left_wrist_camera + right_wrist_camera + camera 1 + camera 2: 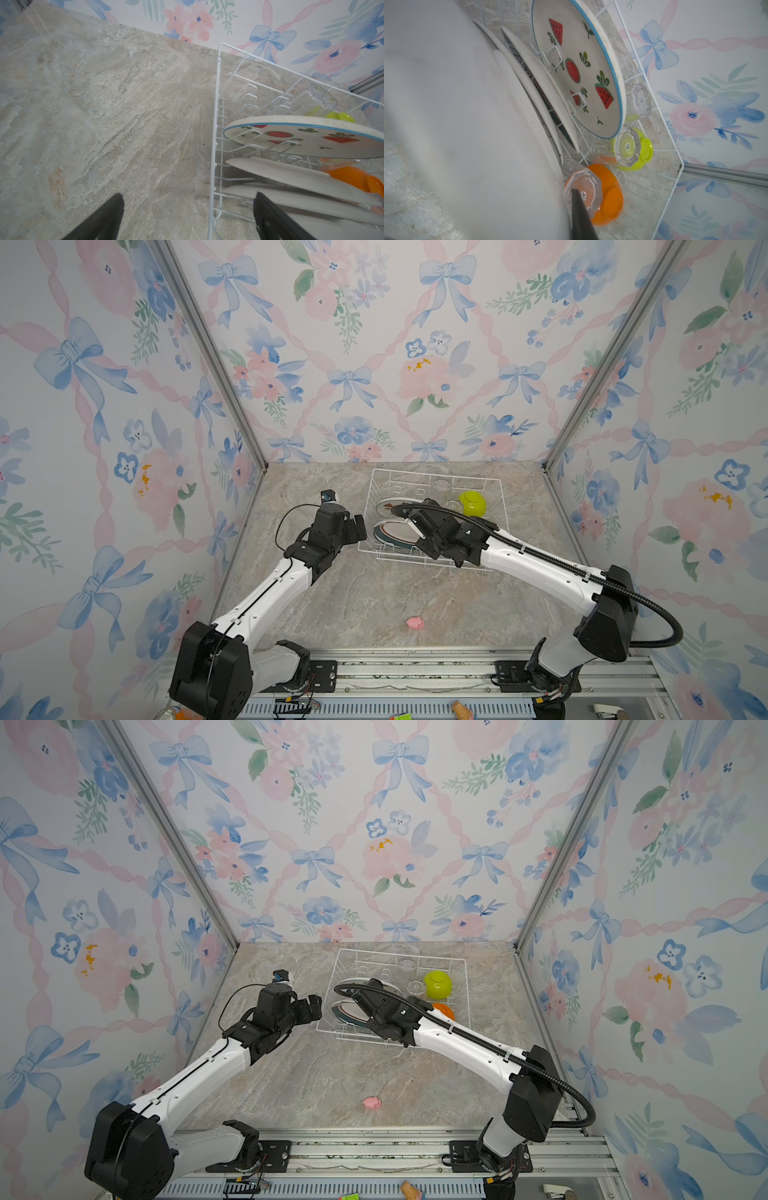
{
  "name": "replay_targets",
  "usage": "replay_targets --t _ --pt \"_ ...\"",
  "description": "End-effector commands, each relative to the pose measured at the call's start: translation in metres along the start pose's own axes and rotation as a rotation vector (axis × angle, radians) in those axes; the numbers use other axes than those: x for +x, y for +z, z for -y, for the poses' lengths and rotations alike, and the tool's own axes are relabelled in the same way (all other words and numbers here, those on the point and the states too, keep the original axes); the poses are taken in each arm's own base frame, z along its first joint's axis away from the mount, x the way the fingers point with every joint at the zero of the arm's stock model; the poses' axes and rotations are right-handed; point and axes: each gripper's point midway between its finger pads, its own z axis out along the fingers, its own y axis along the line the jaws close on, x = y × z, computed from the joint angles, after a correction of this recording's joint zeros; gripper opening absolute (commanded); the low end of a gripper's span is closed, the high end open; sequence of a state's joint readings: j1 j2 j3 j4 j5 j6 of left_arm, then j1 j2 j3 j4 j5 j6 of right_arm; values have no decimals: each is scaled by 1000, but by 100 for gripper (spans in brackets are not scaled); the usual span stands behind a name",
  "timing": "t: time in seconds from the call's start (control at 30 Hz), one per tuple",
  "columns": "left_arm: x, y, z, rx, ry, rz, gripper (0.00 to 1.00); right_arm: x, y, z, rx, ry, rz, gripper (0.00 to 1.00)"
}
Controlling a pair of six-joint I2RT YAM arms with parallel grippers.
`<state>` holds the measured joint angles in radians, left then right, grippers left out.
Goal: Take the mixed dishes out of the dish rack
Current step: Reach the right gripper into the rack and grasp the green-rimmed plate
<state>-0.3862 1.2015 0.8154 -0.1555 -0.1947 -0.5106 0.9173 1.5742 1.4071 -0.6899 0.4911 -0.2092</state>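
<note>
The white wire dish rack (415,472) (374,951) (216,124) stands at the back of the marble counter. Several plates stand on edge in its left half; a watermelon-print plate (301,141) (579,68) is the farthest back. My right gripper (417,526) (571,193) is shut on the rim of the nearest plate (388,533) (456,124), whose white back fills the right wrist view. A lime-green bowl (472,503) (643,149), an orange bowl (444,1010) (610,199) and upturned clear glasses (452,504) (583,191) sit on the rack's right side. My left gripper (359,529) (189,209) is open astride the rack's left wall.
A tiny pink toy (415,622) (372,1102) lies on the counter near the front. Flowered walls close in the counter at the back and both sides. A metal rail (415,672) carrying the arm bases runs along the front edge.
</note>
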Motion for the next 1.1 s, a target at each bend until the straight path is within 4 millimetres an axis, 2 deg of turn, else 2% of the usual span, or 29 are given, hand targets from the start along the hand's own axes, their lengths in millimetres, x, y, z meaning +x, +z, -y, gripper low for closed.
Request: replay_targets --t 0.0,0.23,0.57,0.87,1.07 --pt "4 -2 -2 -7 -15 -2 98 -19 -21 15 18 140 117 0" --pt "2 -3 -2 -8 -15 5 98 -23 -37 34 40 226 177 0" --pt "-6 -10 1 6 -22 30 98 -27 -54 48 23 322 234 0" --pt "-17 -21 8 47 -34 61 98 -44 -78 65 -56 489 337 0" --pt "-27 -36 10 70 -55 105 98 -56 -90 78 -99 636 400 0"
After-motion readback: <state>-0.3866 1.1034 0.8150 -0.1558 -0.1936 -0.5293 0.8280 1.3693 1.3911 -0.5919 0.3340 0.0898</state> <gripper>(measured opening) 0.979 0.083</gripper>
